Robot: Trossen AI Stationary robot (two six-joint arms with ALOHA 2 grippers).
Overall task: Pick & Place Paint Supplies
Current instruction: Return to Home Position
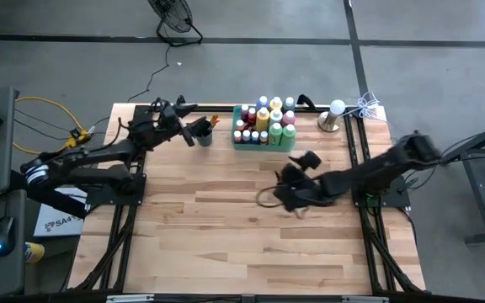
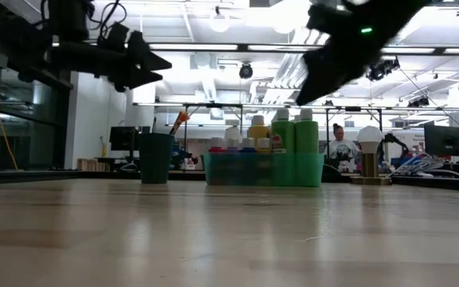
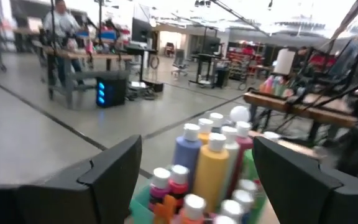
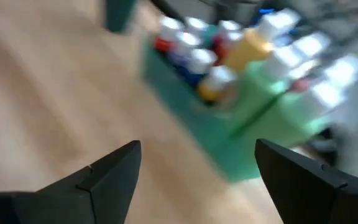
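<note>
The left pincer point(image 3: 197, 142) is hanging spread and empty above the surface point(image 1: 226, 244), close at 10 o'clock of the dark cup point(image 1: 204, 135), and is facing across the bottle caps. The right pincer point(image 4: 198, 144) is hovering spread and empty too, near the surface's middle, at 5 o'clock of the green tray point(image 2: 245, 171).

The paint bottles point(image 1: 263, 120) are standing upright, packed together inside that tray at the surface's 12 o'clock. The paintbrushes point(image 2: 180, 121) are sticking out of the cup, which is sitting just beside the tray at its 9 o'clock. No supply is showing loose on the wood, so the sorting is looking finished, and only parking both arms seems left.

A ball-topped lamp point(image 1: 333, 115) and a white cable tangle point(image 1: 367, 105) are sitting at 1 o'clock, well apart from either arm's likely path home. A person point(image 2: 342, 147) is showing far behind the surface.
</note>
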